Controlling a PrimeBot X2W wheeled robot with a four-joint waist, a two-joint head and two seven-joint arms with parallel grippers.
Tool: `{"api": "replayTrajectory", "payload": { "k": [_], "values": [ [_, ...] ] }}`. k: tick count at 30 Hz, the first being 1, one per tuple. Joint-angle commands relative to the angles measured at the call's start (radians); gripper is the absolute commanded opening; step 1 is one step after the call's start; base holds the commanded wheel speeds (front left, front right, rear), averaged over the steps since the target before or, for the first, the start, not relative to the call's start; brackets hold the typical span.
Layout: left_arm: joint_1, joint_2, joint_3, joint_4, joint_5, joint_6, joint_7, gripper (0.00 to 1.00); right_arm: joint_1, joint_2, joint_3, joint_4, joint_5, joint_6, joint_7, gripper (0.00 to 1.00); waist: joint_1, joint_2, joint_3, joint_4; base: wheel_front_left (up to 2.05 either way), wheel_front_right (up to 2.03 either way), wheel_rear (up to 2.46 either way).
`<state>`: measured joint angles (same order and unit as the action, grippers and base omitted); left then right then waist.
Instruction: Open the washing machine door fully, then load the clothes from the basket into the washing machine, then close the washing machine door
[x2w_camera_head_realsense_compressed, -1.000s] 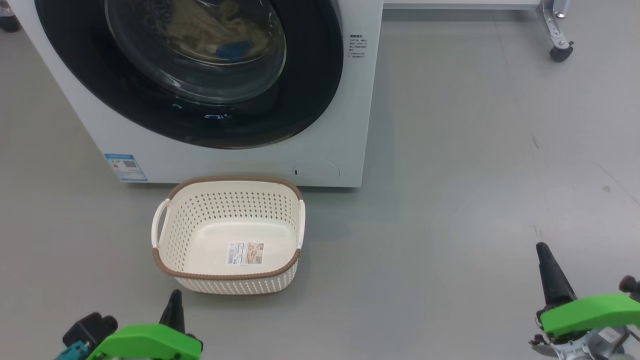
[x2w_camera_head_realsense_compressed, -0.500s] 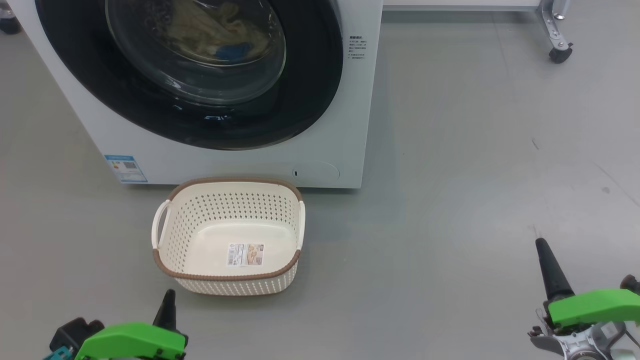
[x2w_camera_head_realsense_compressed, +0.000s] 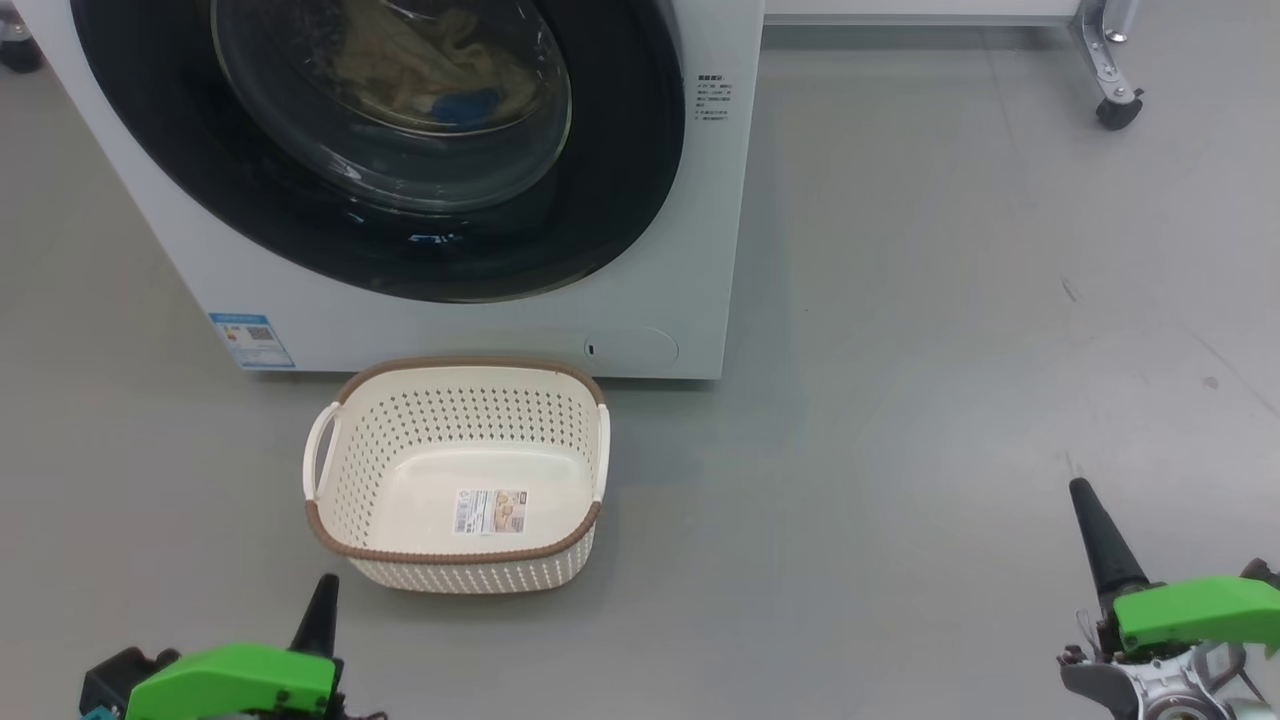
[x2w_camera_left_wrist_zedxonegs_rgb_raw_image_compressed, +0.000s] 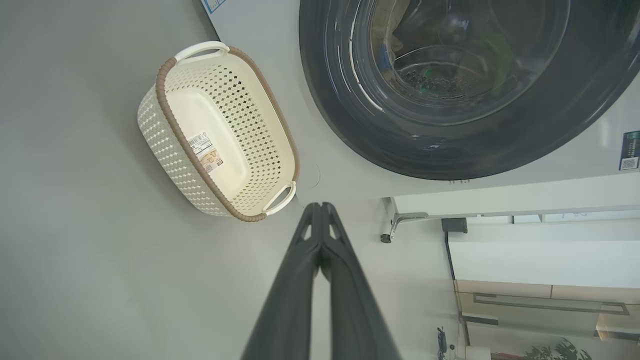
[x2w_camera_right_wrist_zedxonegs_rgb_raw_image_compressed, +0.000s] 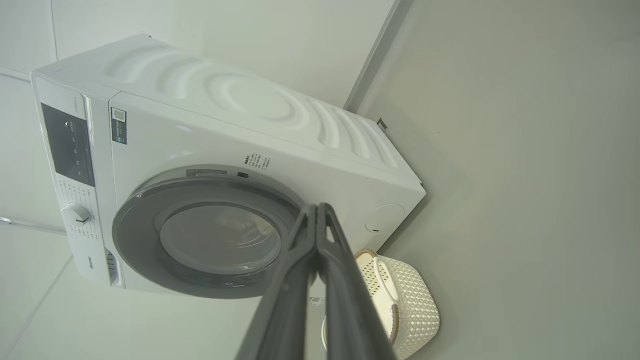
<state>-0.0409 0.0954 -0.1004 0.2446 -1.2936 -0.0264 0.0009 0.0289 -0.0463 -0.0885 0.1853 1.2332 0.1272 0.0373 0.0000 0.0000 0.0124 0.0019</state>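
1. Both grippers sit low at the near edge of the head view. The left gripper (x2w_camera_head_realsense_compressed: 322, 595) and the right gripper (x2w_camera_head_realsense_compressed: 1084, 502) each have their two dark fingers pressed together on nothing.
2. The clothes (x2w_camera_head_realsense_compressed: 430, 75) lie inside the washing machine (x2w_camera_head_realsense_compressed: 480, 330), seen through the washing machine door (x2w_camera_head_realsense_compressed: 620, 180). The door looks shut against the white front.
3. The basket (x2w_camera_head_realsense_compressed: 455, 552) stands empty on the floor (x2w_camera_head_realsense_compressed: 900, 400), just in front of the machine's base, its long axis running across our view.
4. The door lies ahead of and above the left gripper, with the basket between them. The left arm is nearer, and the right is well off to the side.
5. We judge the task done. If the door needs a last press, the left arm should reach over the basket. A caster wheel (x2w_camera_head_realsense_compressed: 1115, 108) stands well apart.
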Motion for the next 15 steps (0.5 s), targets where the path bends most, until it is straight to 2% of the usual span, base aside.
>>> {"api": "replayTrajectory", "payload": {
  "k": [1,15],
  "values": [
    [-0.055,0.004,0.043,-0.026,-0.031,-0.014,0.006,0.0,-0.068,-0.025,0.011,-0.024,0.038,0.003,0.007,0.0,0.0,0.0,0.0,0.0,0.0,0.0,0.0],
    [-0.061,-0.013,0.125,-0.011,-0.207,-0.066,0.054,0.0,-0.106,-0.027,0.009,0.023,0.247,0.003,0.031,0.0,0.0,0.0,-0.005,-0.001,0.0,0.0,0.0]
  ]
}}
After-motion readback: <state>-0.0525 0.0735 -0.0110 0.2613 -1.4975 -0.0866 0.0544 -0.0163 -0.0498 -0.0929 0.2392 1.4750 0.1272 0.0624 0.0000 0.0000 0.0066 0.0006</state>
